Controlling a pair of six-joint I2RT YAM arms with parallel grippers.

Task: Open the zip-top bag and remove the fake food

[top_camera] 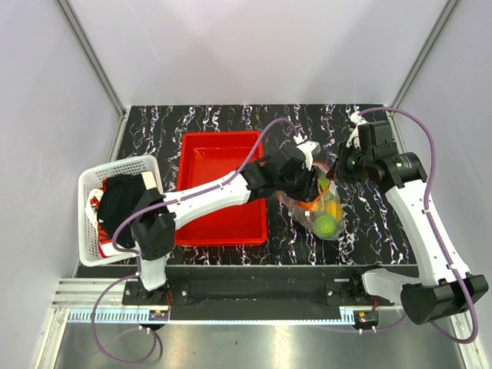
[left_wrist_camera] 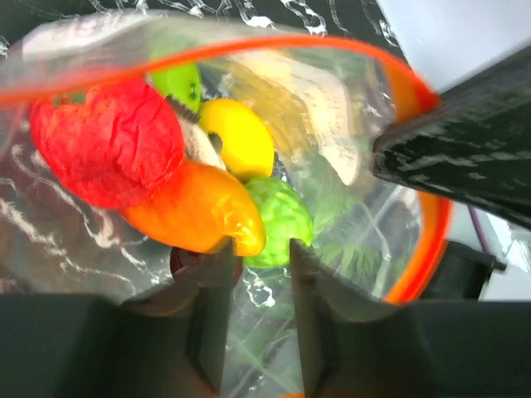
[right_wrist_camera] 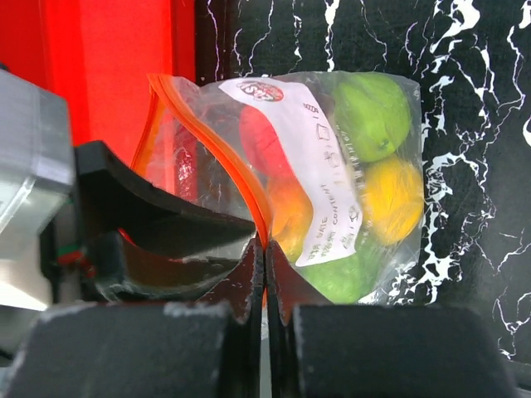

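The zip-top bag (top_camera: 324, 217) lies on the black marbled table right of the red tray, its mouth with the orange zip strip (left_wrist_camera: 431, 224) pulled open. My right gripper (top_camera: 336, 175) (right_wrist_camera: 264, 249) is shut on one lip of the strip. My left gripper (top_camera: 307, 191) (left_wrist_camera: 259, 257) is open, its fingers reaching into the mouth. Inside are the fake food pieces: a red one (left_wrist_camera: 104, 141), a yellow one (left_wrist_camera: 241, 137), an orange one (left_wrist_camera: 191, 211), two green fruits (left_wrist_camera: 278, 220) (left_wrist_camera: 176, 81) and a small dark piece (left_wrist_camera: 178, 259) by my left finger. The fish is hidden.
A red tray (top_camera: 215, 154) sits left of the bag, under my left arm. A white basket (top_camera: 123, 165) holding a dark cloth (top_camera: 123, 200) stands at the far left. Grey walls close in the back and sides.
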